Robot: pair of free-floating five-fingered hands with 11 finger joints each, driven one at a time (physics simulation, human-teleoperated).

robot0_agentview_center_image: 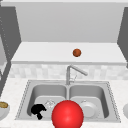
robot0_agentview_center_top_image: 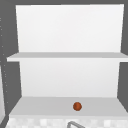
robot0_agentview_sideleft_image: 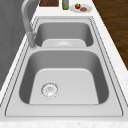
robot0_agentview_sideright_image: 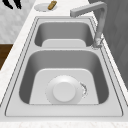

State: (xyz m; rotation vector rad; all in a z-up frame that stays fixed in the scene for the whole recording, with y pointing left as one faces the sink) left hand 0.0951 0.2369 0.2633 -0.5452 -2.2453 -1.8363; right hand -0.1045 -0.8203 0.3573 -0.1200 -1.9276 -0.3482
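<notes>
My left hand (robot0_agentview_center_image: 38,110) hangs low at the left, before the front rim of the left basin (robot0_agentview_center_image: 47,96), with its fingers relaxed and holding nothing. In the right side view its fingertips (robot0_agentview_sideright_image: 12,3) show at the far left corner, out past the counter's front edge. A large red ball (robot0_agentview_center_image: 67,115) stands at the bottom centre of the front view, covering the sink's front rim, just right of the hand. A small orange-brown ball (robot0_agentview_center_image: 77,52) (robot0_agentview_center_top_image: 77,106) rests on the lower shelf (robot0_agentview_center_image: 45,53) above the faucet.
A white plate (robot0_agentview_center_image: 88,109) (robot0_agentview_sideright_image: 64,91) lies in the right basin. The faucet (robot0_agentview_center_image: 72,71) has its spout swung right. A plate with bread sits on the left counter. On the right counter are a plate with red fruit (robot0_agentview_sideleft_image: 80,7) and a bottle (robot0_agentview_sideleft_image: 65,4).
</notes>
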